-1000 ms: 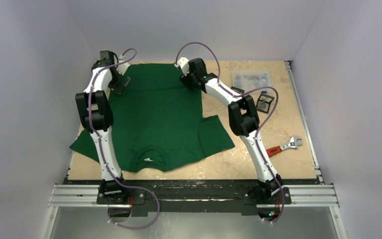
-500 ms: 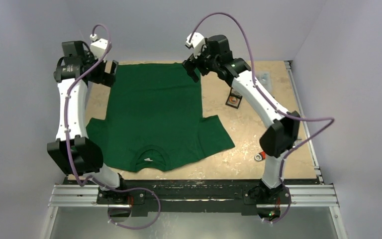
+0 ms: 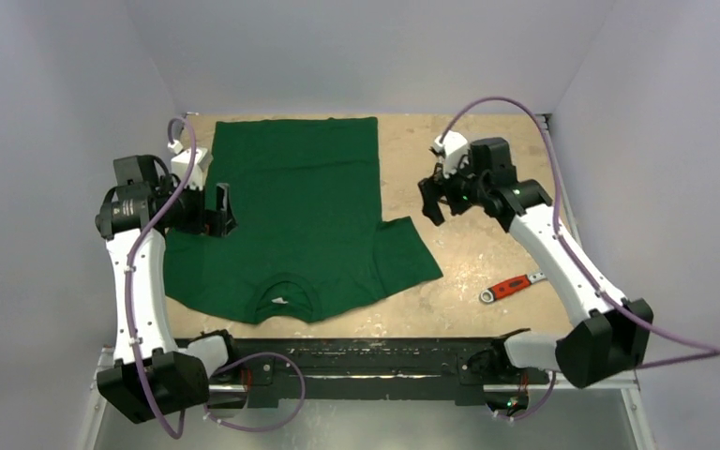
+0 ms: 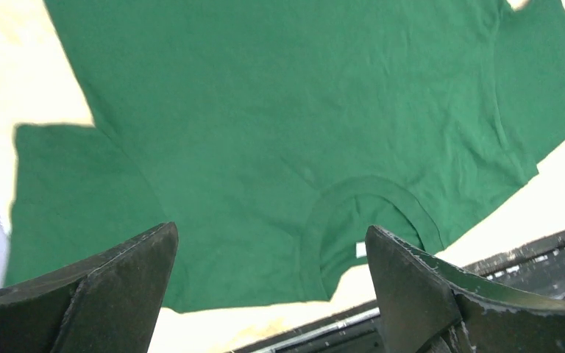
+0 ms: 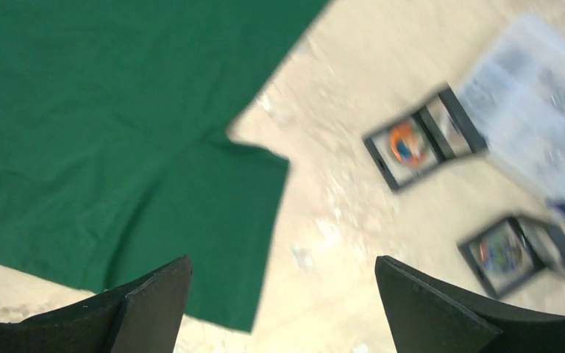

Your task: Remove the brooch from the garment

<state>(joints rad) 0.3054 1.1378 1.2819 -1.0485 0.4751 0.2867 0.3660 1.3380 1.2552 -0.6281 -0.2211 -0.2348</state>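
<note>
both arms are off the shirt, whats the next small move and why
Probably lower the left fingers onto the garment's left-side sleeve to lift it and look beneath: no brooch shows on its upward face in any view, and both left and right fingers stand open, empty.

left arm (image 3: 136, 281) elbow tucked low by base, forearm standing up, left end effector (image 3: 218, 211) pointing inward, jaws wide, empty. right arm (image 3: 562, 258) same deal mirrored, right end effector (image 3: 431, 201) wide too, holding nothing

The left arm (image 3: 139, 291) and right arm (image 3: 567, 262) have white links, black joints and purple cables (image 3: 506, 97).
</note>
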